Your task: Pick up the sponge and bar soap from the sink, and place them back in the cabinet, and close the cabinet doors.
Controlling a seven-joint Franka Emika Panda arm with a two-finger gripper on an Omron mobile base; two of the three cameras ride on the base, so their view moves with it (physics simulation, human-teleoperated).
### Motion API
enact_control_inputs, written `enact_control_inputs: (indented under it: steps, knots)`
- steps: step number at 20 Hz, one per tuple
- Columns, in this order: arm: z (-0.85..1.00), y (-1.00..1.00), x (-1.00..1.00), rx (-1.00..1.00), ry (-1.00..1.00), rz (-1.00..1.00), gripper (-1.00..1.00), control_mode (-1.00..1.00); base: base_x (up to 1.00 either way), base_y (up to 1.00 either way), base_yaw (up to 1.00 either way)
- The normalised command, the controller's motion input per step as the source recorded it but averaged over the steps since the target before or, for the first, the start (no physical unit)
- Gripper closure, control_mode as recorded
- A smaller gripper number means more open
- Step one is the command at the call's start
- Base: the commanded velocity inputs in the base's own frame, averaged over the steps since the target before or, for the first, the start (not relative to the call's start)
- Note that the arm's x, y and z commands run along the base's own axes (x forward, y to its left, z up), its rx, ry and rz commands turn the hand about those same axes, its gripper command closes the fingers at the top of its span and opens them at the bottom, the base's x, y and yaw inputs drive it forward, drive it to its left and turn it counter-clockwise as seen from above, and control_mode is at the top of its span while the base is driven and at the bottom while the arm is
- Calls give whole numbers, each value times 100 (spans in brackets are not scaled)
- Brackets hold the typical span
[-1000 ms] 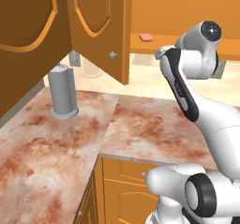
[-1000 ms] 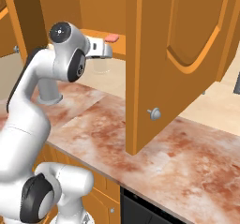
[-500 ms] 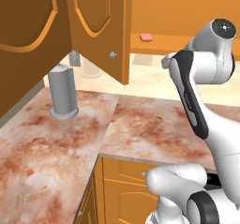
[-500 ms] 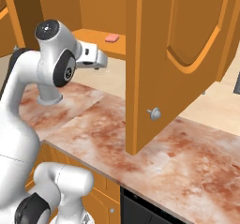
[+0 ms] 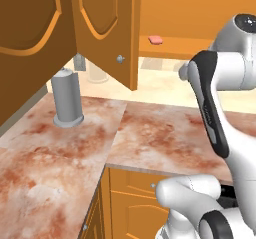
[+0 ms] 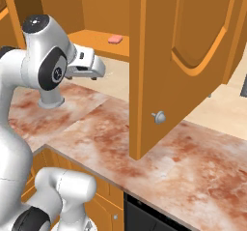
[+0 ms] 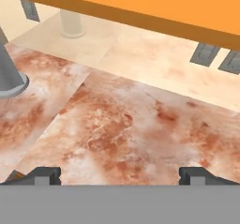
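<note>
Marbled reddish countertop (image 7: 140, 124) lies below the gripper (image 7: 120, 175), its fingers spread wide and empty; bar soap (image 5: 156, 39) rests on the open cabinet's shelf (image 5: 175, 47)

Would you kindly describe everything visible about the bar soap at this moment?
The bar soap is a small salmon-pink block with rounded corners, smooth and matte. It lies flat on the wooden shelf inside the open cabinet, alone, toward the back of the shelf in the left base view. Nothing else touches it. The right base view shows it on the same orange-brown shelf, beyond the robot's hand. In the hand view just a dark sliver of it shows at the picture's top edge.
</note>
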Motion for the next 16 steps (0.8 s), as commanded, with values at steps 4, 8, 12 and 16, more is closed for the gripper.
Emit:
enact_control_inputs:
  steps: [4,8,12,16]
  knots:
    - [0,0,-52,0,10,-3,-100,-100,0,0,0]
    - [0,0,-54,0,9,-1,-100,-100,0,0,0]
    - [0,0,-59,0,9,0,-100,-100,0,0,0]
    - [0,0,-54,0,9,0,-100,-100,0,0,0]
